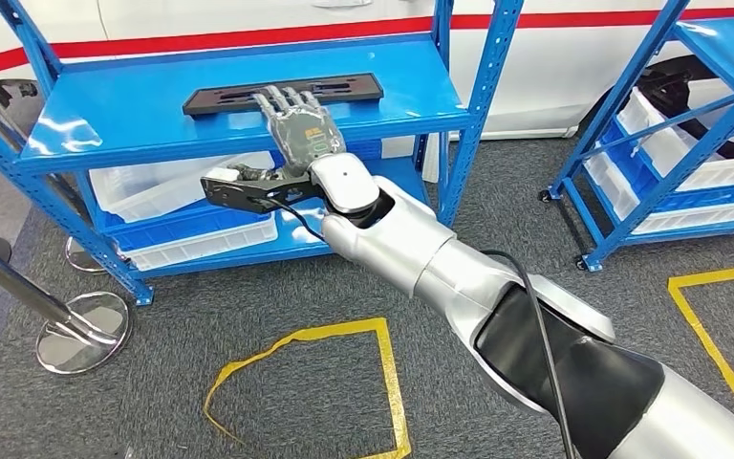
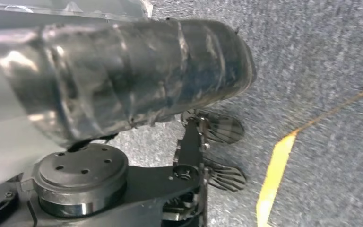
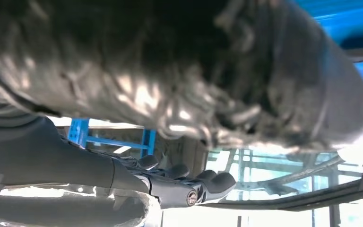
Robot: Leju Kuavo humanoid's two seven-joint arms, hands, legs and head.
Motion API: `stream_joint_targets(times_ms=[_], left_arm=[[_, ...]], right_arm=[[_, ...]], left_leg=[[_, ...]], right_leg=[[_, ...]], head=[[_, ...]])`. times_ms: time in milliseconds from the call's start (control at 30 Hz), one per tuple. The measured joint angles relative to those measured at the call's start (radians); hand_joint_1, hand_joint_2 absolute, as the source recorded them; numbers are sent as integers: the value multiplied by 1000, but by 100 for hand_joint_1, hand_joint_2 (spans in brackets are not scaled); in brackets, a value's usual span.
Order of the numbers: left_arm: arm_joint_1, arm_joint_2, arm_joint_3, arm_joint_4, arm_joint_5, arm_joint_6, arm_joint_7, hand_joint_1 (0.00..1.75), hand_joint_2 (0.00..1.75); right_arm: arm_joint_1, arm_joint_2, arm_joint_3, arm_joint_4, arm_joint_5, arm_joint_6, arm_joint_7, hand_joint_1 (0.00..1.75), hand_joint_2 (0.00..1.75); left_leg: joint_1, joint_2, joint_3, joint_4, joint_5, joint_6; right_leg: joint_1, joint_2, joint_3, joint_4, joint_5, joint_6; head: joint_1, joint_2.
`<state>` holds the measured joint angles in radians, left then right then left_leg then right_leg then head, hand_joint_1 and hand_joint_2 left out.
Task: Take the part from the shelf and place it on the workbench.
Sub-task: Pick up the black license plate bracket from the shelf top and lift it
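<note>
Head view: part (image 1: 344, 89) lies lengthwise along shelf (image 1: 105, 115), right hand (image 1: 296, 120) atop.

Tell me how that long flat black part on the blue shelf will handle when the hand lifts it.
The long flat black plastic part looks rigid, so probably won't flop. It is wide and thin; gripped mid-length by the right hand, it may stay level. The glossy blue shelf could let it slide if nudged.

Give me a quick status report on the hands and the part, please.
Right hand open, fingers stretched over the black part. Part flat on the blue shelf, not lifted. Left hand low over carpet, holding nothing. Nothing in the way.
</note>
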<state>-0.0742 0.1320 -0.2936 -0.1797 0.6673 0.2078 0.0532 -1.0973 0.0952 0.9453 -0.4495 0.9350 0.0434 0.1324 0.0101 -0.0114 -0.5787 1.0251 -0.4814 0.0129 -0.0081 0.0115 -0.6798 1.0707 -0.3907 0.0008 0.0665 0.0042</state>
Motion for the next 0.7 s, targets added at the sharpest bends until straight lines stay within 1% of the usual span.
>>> stream_joint_targets(times_ms=[67, 100, 133, 167, 200, 233, 267, 300, 333, 367, 400, 433, 467, 500, 533, 567, 633, 667, 700], left_arm=[[-1, 0, -1, 0, 1, 4, -1, 0, 0], [-1, 0, -1, 0, 1, 6, 0, 0, 0], [0, 0, -1, 0, 1, 8, 0, 0, 0], [0, 0, -1, 0, 0, 10, 1, 0, 0], [0, 0, -1, 0, 0, 11, 2, 0, 0], [-1, 0, -1, 0, -1, 12, 2, 0, 0], [-1, 0, -1, 0, -1, 12, 2, 0, 0], [1, 0, -2, 0, -1, 12, 2, 0, 0], [2, 0, -2, 0, -1, 12, 2, 0, 0], [4, 0, -2, 0, -1, 12, 2, 0, 0], [4, 1, -2, 0, -1, 12, 2, 0, 0], [4, 1, -2, 0, -1, 12, 2, 0, 0], [4, 2, -2, 1, -1, 12, 2, 0, 0], [3, 2, -2, 1, -1, 12, 2, 0, 0], [2, 3, -2, 1, -1, 12, 2, 0, 0], [2, 3, -2, 1, -1, 12, 2, 0, 0], [2, 2, -2, 1, 0, 12, 3, 0, 0], [3, 2, -2, 1, 0, 12, 3, 0, 0], [3, 2, -2, 1, 0, 12, 3, 0, 0]], right_arm=[[0, -1, 0, 0, 2, 4, 0, 0, 0], [1, -2, 0, 0, 3, 5, 0, 0, 0], [2, -4, 0, 0, 5, 6, 0, 0, 0], [2, -4, 0, 0, 7, 7, 0, 0, 0], [2, -4, 0, 0, 9, 8, 0, 0, 0], [3, -4, 0, 0, 11, 8, 0, 0, 0], [6, -4, 0, 0, 12, 8, 0, 0, 0], [10, -5, 0, 0, 12, 9, 0, 0, 0], [15, -5, 0, 0, 13, 9, 0, 0, 0], [18, -5, 0, 0, 13, 9, 0, 0, 0], [19, -5, 0, 0, 13, 9, 0, 0, 0], [19, -5, 0, 0, 13, 9, 0, 0, 0], [18, -5, 0, 0, 13, 9, 0, 0, 0], [16, -5, 0, 0, 13, 9, 0, 0, 0], [16, -5, 0, 0, 14, 10, 0, 0, 0], [15, -5, 0, 0, 14, 10, 0, 0, 0], [14, -6, 0, 0, 14, 11, 0, 0, 0], [13, -6, 0, 0, 14, 13, 0, 0, 0], [11, -6, 0, 0, 14, 15, 0, 0, 0]], left_leg=[[0, 0, -1, 0, -5, -10], [1, 0, -1, -2, -9, -15], [2, 2, -3, 4, -15, -20], [3, 3, -12, 25, -29, -24], [3, 4, -33, 66, -49, -27], [3, 5, -64, 126, -72, -29], [3, 6, -103, 192, -92, -31], [3, 6, -139, 246, -100, -32], [3, 6, -162, 270, -91, -33], [4, 6, -167, 257, -62, -33], [4, 6, -153, 206, -17, -31], [3, 7, -129, 138, 28, -28], [0, 7, -104, 78, 61, -24], [-3, 7, -83, 31, 74, -19], [-6, 7, -72, 9, 73, -13], [-9, 6, -67, 3, 66, -9], [-5, 6, -60, -9, 62, -1], [-2, 6, -54, -15, 62, 3], [1, 6, -47, -20, 61, 9]], right_leg=[[4, 3, 9, -18, -11, -10], [3, 3, 11, -20, -13, -16], [2, 4, 15, -24, -14, -21], [0, 4, 20, -29, -15, -26], [-2, 4, 26, -33, -17, -31], [-1, 3, 30, -34, -20, -35], [0, 3, 34, -34, -24, -38], [1, 3, 38, -34, -28, -40], [2, 3, 44, -33, -32, -41], [2, 4, 51, -33, -38, -41], [3, 4, 61, -33, -44, -40], [3, 5, 70, -33, -51, -38], [4, 5, 78, -33, -57, -35], [5, 6, 81, -33, -61, -31], [6, 6, 82, -34, -63, -26], [7, 6, 80, -35, -64, -22], [7, 4, 81, -35, -69, -12], [8, 2, 75, -20, -79, -7], [8, 1, 60, 16, -97, -2]], head=[[0, 0], [0, 0], [0, 0], [-2, 0], [-2, 0], [-3, 0], [-4, 0], [-4, 0], [-4, 0], [-4, 0], [-4, 0], [-4, 0], [-4, 0], [-4, 0], [-4, 0], [-4, 0], [-3, 0], [-2, 0], [-1, 0]])
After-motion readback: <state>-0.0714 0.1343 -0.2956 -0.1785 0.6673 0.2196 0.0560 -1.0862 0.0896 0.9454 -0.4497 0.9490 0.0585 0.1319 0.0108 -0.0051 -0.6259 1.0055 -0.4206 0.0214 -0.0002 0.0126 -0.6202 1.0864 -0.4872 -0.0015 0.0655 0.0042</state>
